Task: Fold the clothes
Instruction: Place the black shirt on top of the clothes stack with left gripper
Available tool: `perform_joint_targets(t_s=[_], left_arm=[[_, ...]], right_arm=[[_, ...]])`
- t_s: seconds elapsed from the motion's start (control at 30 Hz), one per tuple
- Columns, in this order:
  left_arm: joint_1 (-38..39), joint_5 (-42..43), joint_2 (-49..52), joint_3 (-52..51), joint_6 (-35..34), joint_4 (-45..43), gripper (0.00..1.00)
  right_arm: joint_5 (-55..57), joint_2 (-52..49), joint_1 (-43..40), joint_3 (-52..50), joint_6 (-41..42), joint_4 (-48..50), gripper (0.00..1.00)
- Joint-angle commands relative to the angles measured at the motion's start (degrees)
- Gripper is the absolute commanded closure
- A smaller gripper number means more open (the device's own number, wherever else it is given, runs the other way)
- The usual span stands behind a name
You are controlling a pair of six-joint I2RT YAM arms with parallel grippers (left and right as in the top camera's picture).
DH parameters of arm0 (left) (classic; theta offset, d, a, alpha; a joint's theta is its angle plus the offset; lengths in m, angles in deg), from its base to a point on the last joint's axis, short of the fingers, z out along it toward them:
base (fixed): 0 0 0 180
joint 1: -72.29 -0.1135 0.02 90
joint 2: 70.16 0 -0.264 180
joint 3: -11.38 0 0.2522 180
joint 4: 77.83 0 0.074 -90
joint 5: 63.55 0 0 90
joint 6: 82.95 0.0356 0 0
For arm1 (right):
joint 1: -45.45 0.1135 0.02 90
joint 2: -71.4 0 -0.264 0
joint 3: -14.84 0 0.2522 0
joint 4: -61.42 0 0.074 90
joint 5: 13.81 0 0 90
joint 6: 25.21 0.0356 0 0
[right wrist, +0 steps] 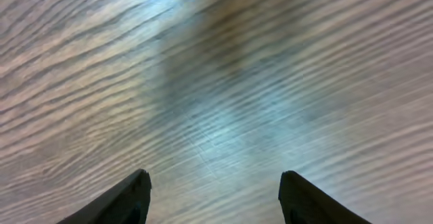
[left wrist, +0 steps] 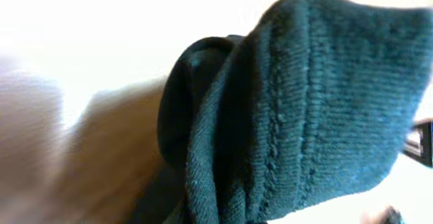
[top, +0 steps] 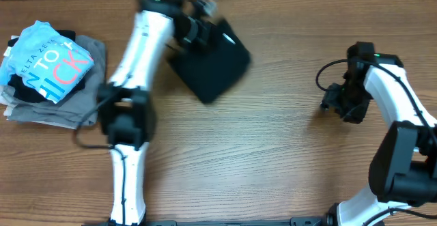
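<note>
Left gripper [top: 205,29] is clamped shut on a bunched hem of the black T-shirt [top: 213,67], the rest a compact bundle just beyond its tips. Right gripper [right wrist: 213,198] is partly open, empty, over bare desk [right wrist: 216,82], well apart. Risk: a single-point pinch on a thick seam could slip or drag the fold crooked.

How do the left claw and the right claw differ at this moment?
The left claw is shut on an edge of the black T-shirt, while the right claw is open and holds nothing. The left claw's camera is filled with dark hemmed fabric, whereas the right claw's camera shows only bare wood. The left claw is at the far side of the table, and the right claw is at the right, well apart from the shirt. Both are dark and over the same wooden table.
</note>
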Motion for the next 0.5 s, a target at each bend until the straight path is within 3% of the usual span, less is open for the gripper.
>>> perform_joint_targets(t_s=[0.0,0.27,0.47], left_arm=[[-7.2,-4.3,-11.6,3.6,1.2,1.4,0.96],[-25.3,-8.3,-23.4,3.6,1.0,4.2,0.96],[-35.6,-8.5,-23.2,3.5,1.0,6.1,0.96]], right_arm=[[0.7,1.2,-1.0,1.2,-1.4,0.0,0.35],[0.9,1.2,-1.3,1.2,-2.3,0.0,0.34],[0.9,1.2,-1.3,1.2,-2.3,0.0,0.35]])
